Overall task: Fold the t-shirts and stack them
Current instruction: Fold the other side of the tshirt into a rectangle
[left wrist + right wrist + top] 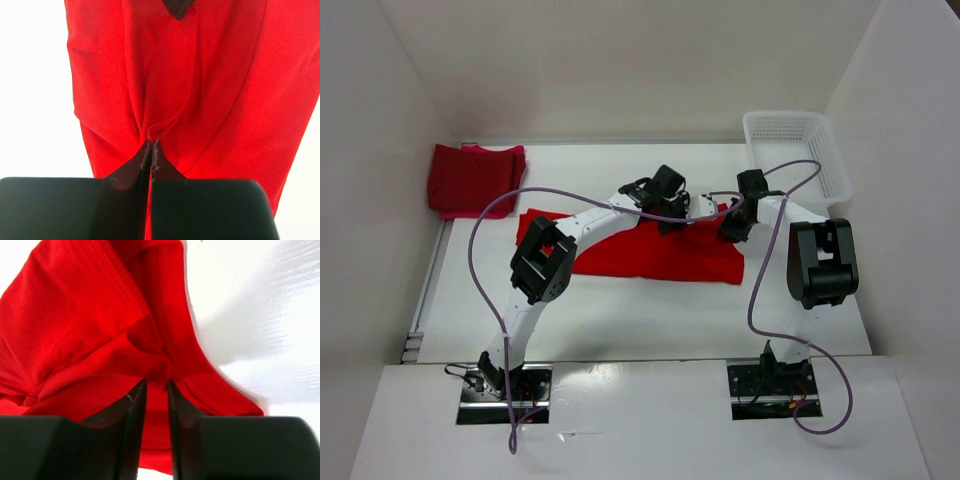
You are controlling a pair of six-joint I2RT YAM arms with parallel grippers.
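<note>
The red shirt [660, 262] lies flat in the middle of the table [620, 325]. Its long side runs left to right. I cannot tell which end is the neck. The left gripper [151, 145] is shut tight on a pinch of shirt in from the far edge. The right gripper [156, 385] is just to its right, near the shirt's right end. Its jaws are close together with a fold of shirt between them, so I think it grips too. This looks like the start of a fold, with both spots grabbed. Next, I think both grippers should lift together and bring the far edge over to the near edge, level, so the fold comes out straight. A folded pile [470, 178] waits at the far left. A white basket [790, 117] sits at the far right.
</note>
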